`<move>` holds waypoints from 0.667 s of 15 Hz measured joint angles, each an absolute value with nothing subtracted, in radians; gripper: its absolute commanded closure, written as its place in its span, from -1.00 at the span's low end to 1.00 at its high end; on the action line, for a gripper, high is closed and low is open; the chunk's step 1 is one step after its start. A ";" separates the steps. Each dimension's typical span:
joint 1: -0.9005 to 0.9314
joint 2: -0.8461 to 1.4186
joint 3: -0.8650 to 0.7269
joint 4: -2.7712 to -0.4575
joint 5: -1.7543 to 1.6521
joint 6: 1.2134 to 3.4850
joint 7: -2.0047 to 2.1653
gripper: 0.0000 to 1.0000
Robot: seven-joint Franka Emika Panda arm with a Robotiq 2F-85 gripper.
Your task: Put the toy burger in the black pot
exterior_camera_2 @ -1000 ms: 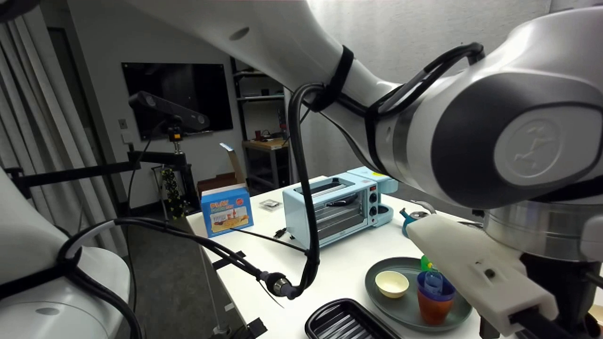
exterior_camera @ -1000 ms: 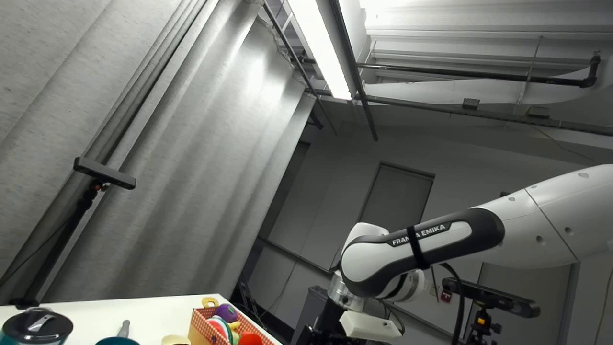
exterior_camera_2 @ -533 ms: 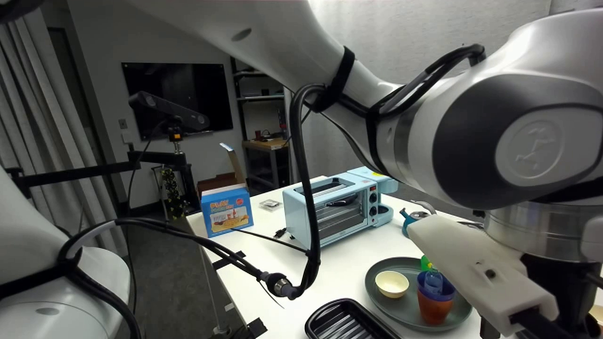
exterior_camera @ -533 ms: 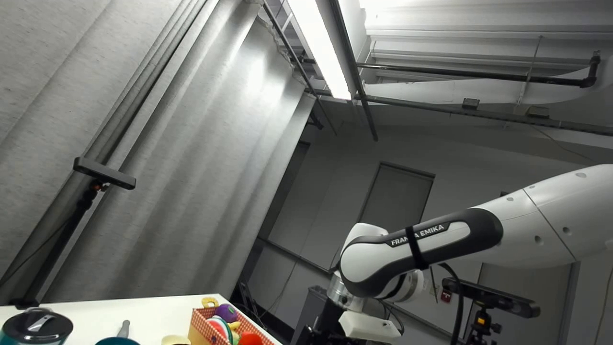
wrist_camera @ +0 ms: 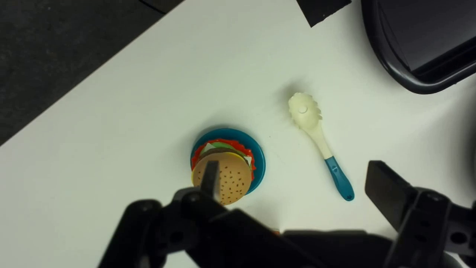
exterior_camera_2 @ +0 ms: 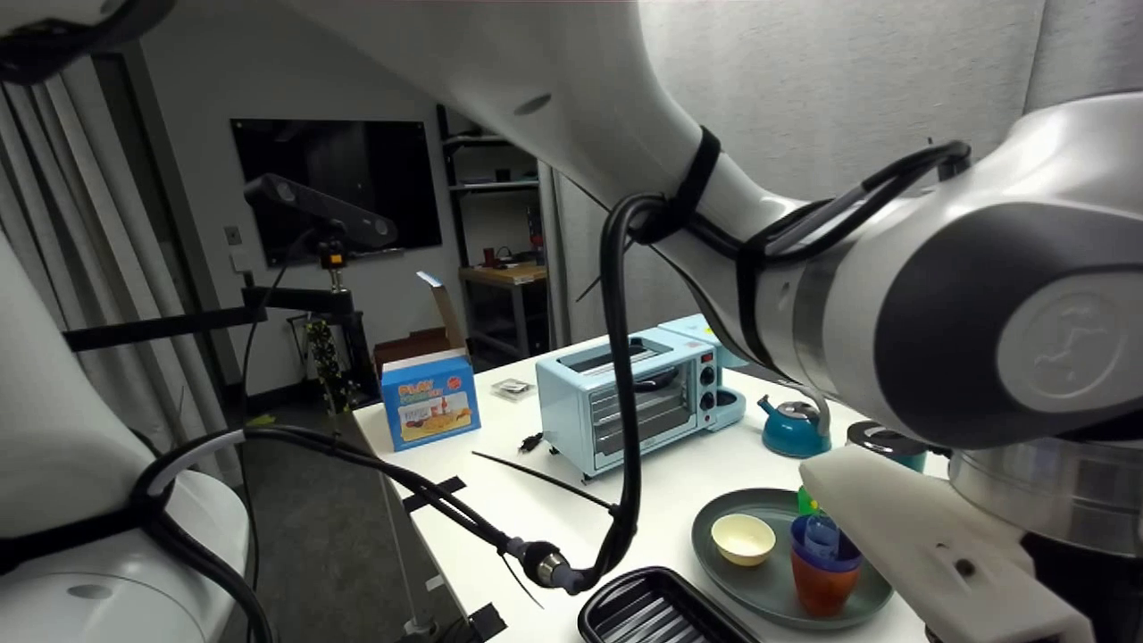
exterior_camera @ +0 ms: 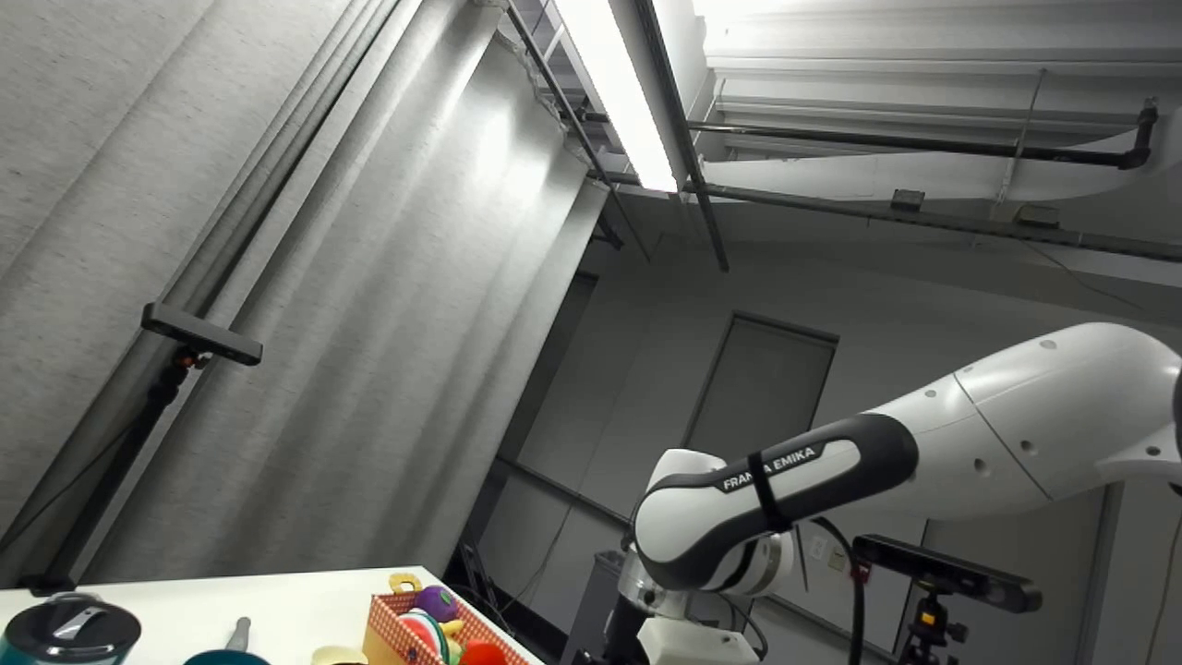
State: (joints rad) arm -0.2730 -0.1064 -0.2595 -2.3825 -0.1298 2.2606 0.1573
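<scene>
The toy burger (wrist_camera: 232, 178) has a tan seeded bun with red, green and brown layers. It sits tilted on a small teal dish (wrist_camera: 256, 150) on the white table in the wrist view. My gripper (wrist_camera: 293, 167) is open and empty above the table. Its left finger overlaps the burger in this view; the right finger is well to the burger's right. A black ridged pan (exterior_camera_2: 656, 603) lies at the bottom of an exterior view, and its corner (wrist_camera: 403, 76) shows at upper right in the wrist view. The burger is not visible in either exterior view.
A cream-and-teal spoon (wrist_camera: 319, 139) lies between burger and pan. A grey plate (exterior_camera_2: 723, 567) holds a cream bowl and stacked cups. A blue toaster oven (exterior_camera_2: 625, 393), kettle (exterior_camera_2: 795, 429) and box (exterior_camera_2: 429, 397) stand behind. A basket (exterior_camera: 388, 628) holds toy food. The table edge (wrist_camera: 93, 72) is upper left.
In the last half second the arm has shifted and dropped lower in both exterior views, moving left in one and right in the other. More of the teal kettle is uncovered.
</scene>
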 measured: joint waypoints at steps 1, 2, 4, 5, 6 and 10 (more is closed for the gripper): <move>-0.278 -0.079 -0.263 -2.366 -0.130 2.261 0.165 -1.00; -0.281 -0.050 -0.269 -2.347 -0.130 2.261 0.172 -1.00; -0.286 0.009 -0.284 -2.306 -0.130 2.261 0.184 -1.00; -0.288 0.037 -0.291 -2.285 -0.129 2.261 0.189 -1.00; -0.289 0.064 -0.298 -2.266 -0.128 2.261 0.194 -1.00; -0.293 0.160 -0.315 -2.198 -0.106 2.261 0.202 -1.00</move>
State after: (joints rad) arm -0.2926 0.1602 -0.3145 -2.1975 -0.1064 2.2606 0.2020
